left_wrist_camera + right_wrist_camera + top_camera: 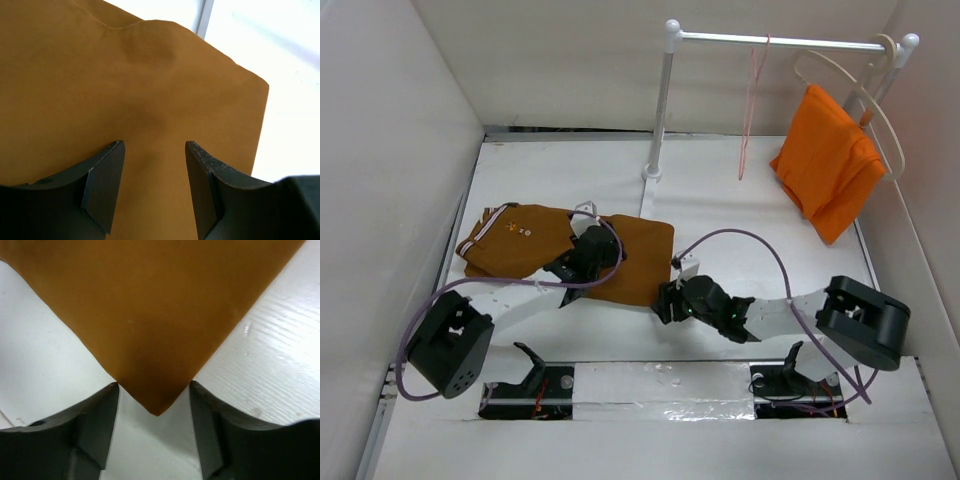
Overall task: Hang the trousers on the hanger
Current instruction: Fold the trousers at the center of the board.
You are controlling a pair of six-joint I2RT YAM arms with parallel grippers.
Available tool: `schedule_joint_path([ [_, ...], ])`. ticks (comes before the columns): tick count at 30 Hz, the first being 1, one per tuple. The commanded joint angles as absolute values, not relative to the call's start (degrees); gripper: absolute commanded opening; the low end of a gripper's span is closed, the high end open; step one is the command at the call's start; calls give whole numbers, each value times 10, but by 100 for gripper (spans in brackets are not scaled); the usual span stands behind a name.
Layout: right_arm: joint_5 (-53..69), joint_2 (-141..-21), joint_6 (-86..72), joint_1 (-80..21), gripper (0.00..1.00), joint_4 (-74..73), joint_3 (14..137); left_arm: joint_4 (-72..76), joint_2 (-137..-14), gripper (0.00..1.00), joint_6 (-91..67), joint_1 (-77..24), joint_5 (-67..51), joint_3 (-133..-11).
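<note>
The ochre-brown trousers lie flat on the table, with the striped waistband at the left. My left gripper is open over their middle; in the left wrist view the fabric fills the space between the open jaws. My right gripper is open at the trousers' near right corner. In the right wrist view that corner points in between the open jaws. The pink wire hanger hangs empty on the rack's bar.
A white clothes rack stands at the back, its base near the trousers' far edge. A cream hanger on the rack carries a bright orange garment. White walls close in the table on the left, back and right.
</note>
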State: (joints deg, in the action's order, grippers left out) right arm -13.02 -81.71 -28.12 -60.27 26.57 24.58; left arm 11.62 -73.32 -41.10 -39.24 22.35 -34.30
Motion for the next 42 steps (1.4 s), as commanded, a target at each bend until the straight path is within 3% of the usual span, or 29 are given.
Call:
schedule_joint_path([
  [1, -111, -862, -322, -598, 60, 395, 242, 180, -755, 49, -400, -357, 180, -362],
  [3, -121, -886, -333, -598, 33, 400, 238, 192, -766, 49, -396, -352, 172, -359],
  [4, -139, -881, -343, -598, 9, 409, 229, 199, -770, 49, -396, -343, 166, -360],
  [6, -158, -862, -352, -598, 1, 417, 208, 200, -781, 48, -392, -335, 163, -363],
  [17, -200, -584, -323, -563, 2, 115, 142, 209, -795, 48, -419, -336, 199, -346],
  [18, -201, -558, -319, -550, 9, 98, 133, 209, -788, 48, -429, -336, 203, -339],
  [19, -202, -508, -306, -541, 24, 70, 129, 207, -785, 48, -433, -336, 212, -337],
  [20, -198, -483, -295, -532, 53, 51, 129, 199, -781, 48, -439, -336, 219, -331],
  [22, -202, -434, -262, -508, 67, -41, 148, 193, -760, 48, -453, -336, 234, -320],
  [24, -214, -363, -237, -493, 69, -100, 170, 186, -728, 48, -459, -336, 240, -304],
  [25, -207, -341, -204, -478, 69, -118, 188, 183, -716, 48, -462, -336, 242, -301],
  [27, -158, -307, -184, -464, 55, -93, 204, 175, -677, 44, -457, -344, 245, -297],
  [28, -136, -309, -175, -459, 40, -72, 207, 174, -665, 41, -454, -354, 252, -295],
  [29, -104, -321, -165, -452, 14, -56, 213, 181, -654, 33, -447, -362, 250, -295],
  [30, -95, -362, -160, -452, 4, -38, 221, 190, -636, 26, -439, -362, 238, -294],
  [32, -88, -414, -143, -467, 0, 20, 249, 203, -624, 6, -416, -362, 203, -301],
  [33, -86, -466, -137, -474, 0, 37, 262, 204, -614, 1, -407, -362, 193, -305],
  [37, -115, -567, -121, -481, 0, 104, 315, 224, -597, 0, -381, -367, 153, -300],
  [42, -139, -588, -66, -459, 0, 88, 448, 274, -593, 0, -332, -394, 144, -287],
])
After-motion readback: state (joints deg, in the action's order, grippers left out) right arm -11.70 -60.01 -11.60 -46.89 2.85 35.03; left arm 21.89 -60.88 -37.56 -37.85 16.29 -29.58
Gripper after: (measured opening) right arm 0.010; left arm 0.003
